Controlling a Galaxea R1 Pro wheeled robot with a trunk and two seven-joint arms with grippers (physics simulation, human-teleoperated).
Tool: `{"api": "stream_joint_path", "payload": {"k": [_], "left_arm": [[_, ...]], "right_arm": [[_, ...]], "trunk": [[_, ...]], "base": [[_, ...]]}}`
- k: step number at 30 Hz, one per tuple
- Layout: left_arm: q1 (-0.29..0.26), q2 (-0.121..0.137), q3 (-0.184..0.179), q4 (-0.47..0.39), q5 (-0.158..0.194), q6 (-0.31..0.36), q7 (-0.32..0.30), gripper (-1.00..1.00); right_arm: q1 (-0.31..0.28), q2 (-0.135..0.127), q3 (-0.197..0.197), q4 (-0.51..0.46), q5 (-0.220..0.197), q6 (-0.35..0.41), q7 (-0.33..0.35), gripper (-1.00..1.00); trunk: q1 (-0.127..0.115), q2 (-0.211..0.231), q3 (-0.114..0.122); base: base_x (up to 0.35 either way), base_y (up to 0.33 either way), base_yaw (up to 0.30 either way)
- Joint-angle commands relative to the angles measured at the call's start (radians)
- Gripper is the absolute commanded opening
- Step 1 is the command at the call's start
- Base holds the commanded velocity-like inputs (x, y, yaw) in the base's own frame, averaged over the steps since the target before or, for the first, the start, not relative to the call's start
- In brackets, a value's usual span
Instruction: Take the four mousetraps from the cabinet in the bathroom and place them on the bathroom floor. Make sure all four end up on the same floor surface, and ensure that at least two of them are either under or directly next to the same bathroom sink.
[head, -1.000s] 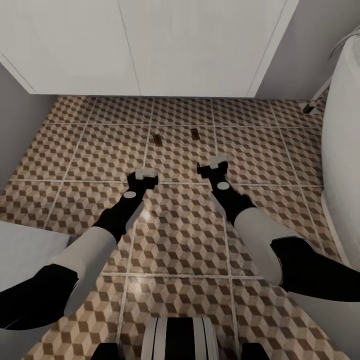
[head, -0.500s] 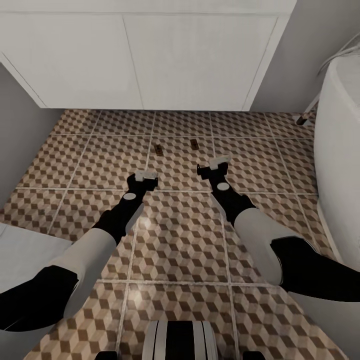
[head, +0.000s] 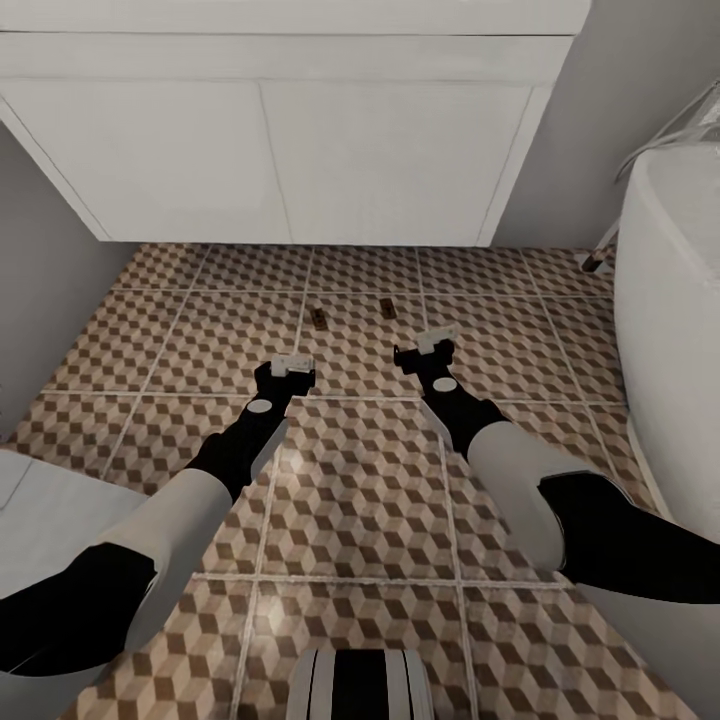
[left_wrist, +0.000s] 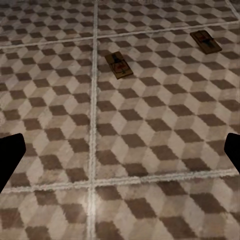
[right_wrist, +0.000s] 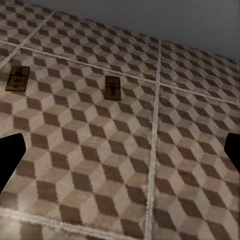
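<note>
Mousetraps (head: 319, 318) on floor (head: 360, 490) in front of sink

A home bathroom is shown. A floor (head: 360, 480) of brown, beige and white cube-pattern tiles is seen, with a white boxy sink (head: 290, 140) hung on the grey wall. A big white tub (head: 670, 300) is seen just right of the sink.

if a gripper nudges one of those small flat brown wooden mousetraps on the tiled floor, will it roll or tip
The small flat brown wooden mousetrap lies flat on the cube-patterned tiled floor, so it would likely slide, not roll or tip. It looks thin and probably light and stiff. Its low profile may make gripping awkward.
</note>
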Motion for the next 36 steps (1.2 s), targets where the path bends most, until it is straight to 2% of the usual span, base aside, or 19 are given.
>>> {"api": "stream_joint_path", "payload": {"k": [1,11,16,23,29,32,36], "left_arm": [[0.002,0.002,-0.008,0.0,0.011,0.004,0.009,1.0],[0.029,0.003,-0.008,0.044,0.01,0.002,0.009,1.0],[0.038,0.003,-0.008,0.089,0.01,-0.003,0.009,1.0],[0.052,0.003,-0.007,0.128,0.011,-0.007,0.008,1.0],[0.067,0.003,-0.008,0.152,0.012,-0.01,0.007,1.0],[0.075,0.003,-0.007,0.162,0.012,-0.026,0.007,1.0],[0.085,0.003,-0.008,0.187,0.013,-0.08,0.007,1.0]], "right_arm": [[0.0,0.0,0.007,0.006,0.003,-0.001,-0.009,1.0],[0.005,0.0,0.007,0.065,0.003,-0.011,-0.01,1.0],[0.006,0.0,0.007,0.111,0.002,-0.044,-0.009,1.0],[0.014,-0.02,0.007,0.156,0.001,-0.094,-0.008,1.0],[0.033,-0.036,0.007,0.163,0.0,-0.109,-0.007,1.0],[0.037,-0.039,0.007,0.164,0.0,-0.111,-0.007,1.0],[0.048,-0.046,0.007,0.165,0.0,-0.112,-0.006,1.0]], "trunk": [[-0.001,0.0,0.003],[-0.005,0.002,0.044],[-0.007,0.004,0.068],[-0.01,0.005,0.104],[-0.013,0.007,0.137],[-0.014,0.007,0.153],[-0.016,0.008,0.174]], "base": [[0.0,0.0,0.0],[0.0,0.0,0.0],[0.0,0.0,0.013],[0.0,0.0,0.049],[0.0,0.0,0.061],[0.0,0.0,0.063],[0.0,0.0,0.066]]}}
